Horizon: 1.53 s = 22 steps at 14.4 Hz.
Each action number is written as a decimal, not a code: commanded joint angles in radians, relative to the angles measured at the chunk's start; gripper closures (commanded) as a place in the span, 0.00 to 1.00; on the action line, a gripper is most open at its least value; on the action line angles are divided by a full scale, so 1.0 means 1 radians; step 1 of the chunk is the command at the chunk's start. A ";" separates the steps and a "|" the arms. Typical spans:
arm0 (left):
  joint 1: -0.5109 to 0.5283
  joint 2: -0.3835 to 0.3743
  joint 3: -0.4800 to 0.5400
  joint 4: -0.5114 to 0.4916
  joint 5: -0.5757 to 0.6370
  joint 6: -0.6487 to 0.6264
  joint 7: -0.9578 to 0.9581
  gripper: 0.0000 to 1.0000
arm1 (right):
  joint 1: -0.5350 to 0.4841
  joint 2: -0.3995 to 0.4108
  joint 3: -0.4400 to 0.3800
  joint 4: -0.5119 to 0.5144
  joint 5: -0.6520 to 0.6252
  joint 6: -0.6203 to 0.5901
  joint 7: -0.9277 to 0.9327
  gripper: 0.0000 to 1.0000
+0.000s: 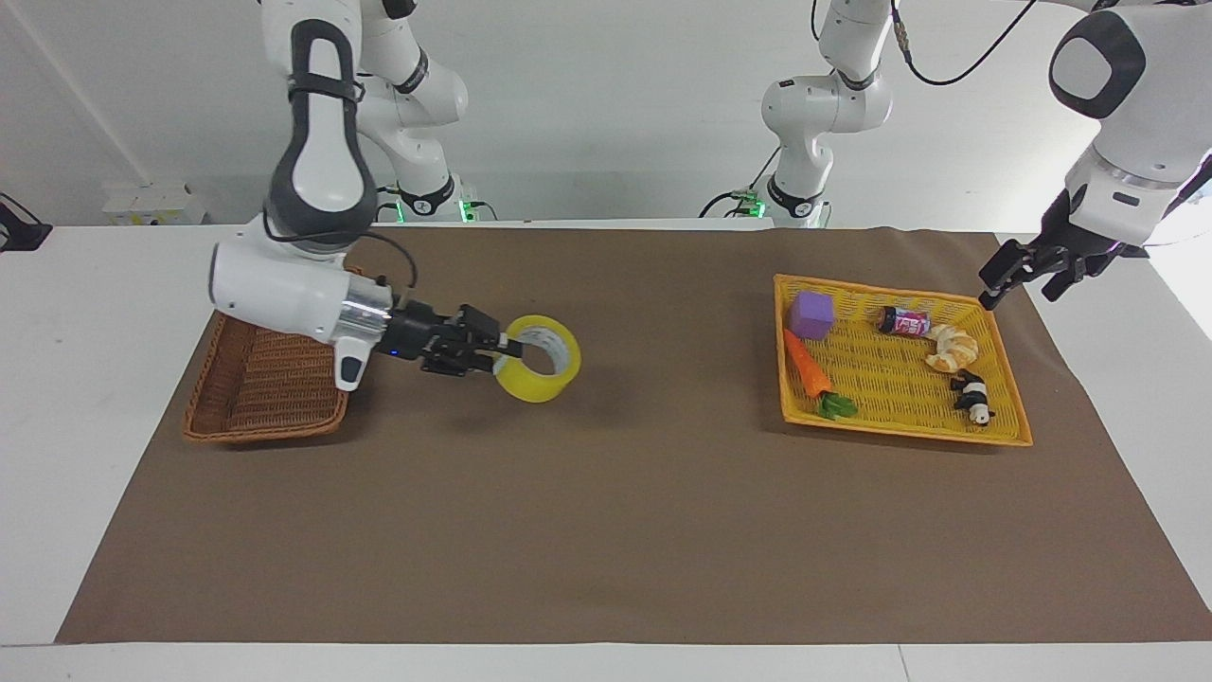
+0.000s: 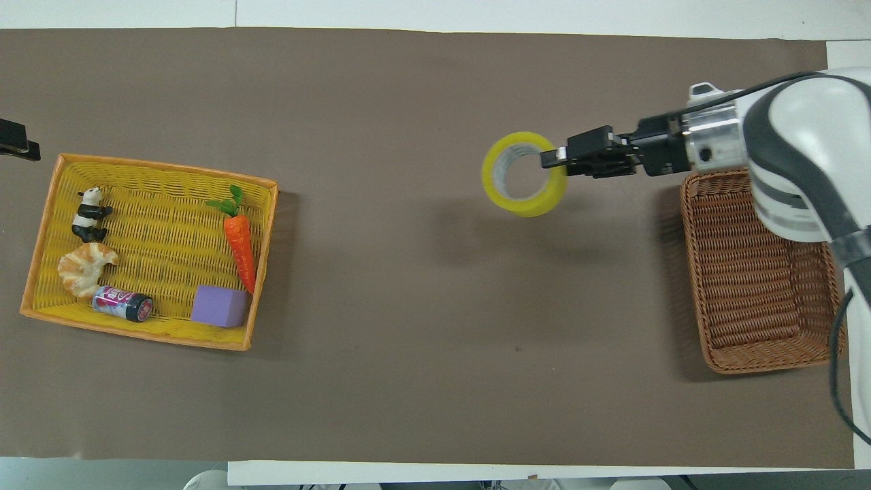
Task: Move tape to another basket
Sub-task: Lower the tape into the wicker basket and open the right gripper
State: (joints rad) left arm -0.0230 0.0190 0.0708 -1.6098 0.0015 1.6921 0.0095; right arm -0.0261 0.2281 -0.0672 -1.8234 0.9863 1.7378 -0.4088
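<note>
1. Facing view: the right tool (image 1: 500,349) is clamped on the rim of the tape (image 1: 541,359), holding it in the air over the bare brown mat (image 1: 606,493) of the tabletop, between the two baskets and closer to the brown wicker basket (image 1: 265,398)
2. Facing view: the left tool (image 1: 1032,273) hangs with its fingers apart, holding nothing, over the tabletop just off the yellow tray's (image 1: 900,431) corner at the left arm's end
3. Facing view: the right arm's white wrist covers part of the wicker basket, so its inside cannot be fully seen
4. Facing view: the tape is a wide translucent yellow ring with a whitish core, tilted so its hole shows
5. Overhead view: the right tool (image 2: 552,156) grips the tape (image 2: 524,174) at the ring's edge toward the wicker basket (image 2: 762,327); the ring's open hole shows the mat through it
6. Overhead view: only a dark tip of the left tool (image 2: 17,139) shows at the picture's edge, so its fingers cannot be read here
7. Overhead view: the right arm hides one corner of the wicker basket
</note>
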 commanded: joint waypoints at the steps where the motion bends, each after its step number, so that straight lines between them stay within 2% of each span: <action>1: 0.032 -0.025 -0.008 -0.024 0.025 -0.025 0.029 0.00 | -0.187 -0.024 0.017 -0.005 -0.098 -0.128 -0.067 1.00; 4: 0.032 -0.025 -0.009 -0.024 0.025 -0.028 0.030 0.00 | -0.375 -0.032 0.015 -0.005 -0.216 -0.228 -0.161 1.00; 6: 0.034 -0.025 -0.009 -0.024 0.025 -0.028 0.032 0.00 | -0.445 -0.033 0.015 -0.008 -0.329 -0.230 -0.276 1.00; 8: 0.032 -0.022 -0.009 -0.013 0.028 -0.031 0.036 0.00 | -0.491 -0.038 0.015 -0.036 -0.380 -0.222 -0.356 1.00; 10: 0.018 -0.018 -0.019 0.005 0.034 -0.089 0.036 0.00 | -0.514 -0.050 0.015 -0.078 -0.406 -0.212 -0.401 1.00; 14: 0.025 0.021 -0.025 0.125 0.035 -0.218 0.043 0.00 | -0.555 -0.024 0.015 -0.125 -0.442 -0.153 -0.540 1.00; 18: 0.061 -0.023 -0.032 0.116 0.035 -0.238 0.119 0.00 | -0.563 -0.019 0.013 -0.191 -0.448 -0.081 -0.604 1.00; 21: 0.071 -0.030 -0.032 0.116 0.034 -0.250 0.168 0.00 | -0.557 -0.018 0.015 -0.192 -0.503 -0.037 -0.605 0.89; 22: 0.071 -0.033 -0.036 0.119 0.029 -0.250 0.168 0.00 | -0.552 -0.018 0.015 -0.192 -0.508 -0.028 -0.604 0.80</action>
State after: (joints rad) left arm 0.0355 -0.0052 0.0483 -1.5028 0.0183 1.4684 0.1503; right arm -0.5706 0.2279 -0.0622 -1.9985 0.5270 1.6707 -0.9958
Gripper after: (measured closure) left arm 0.000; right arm 0.463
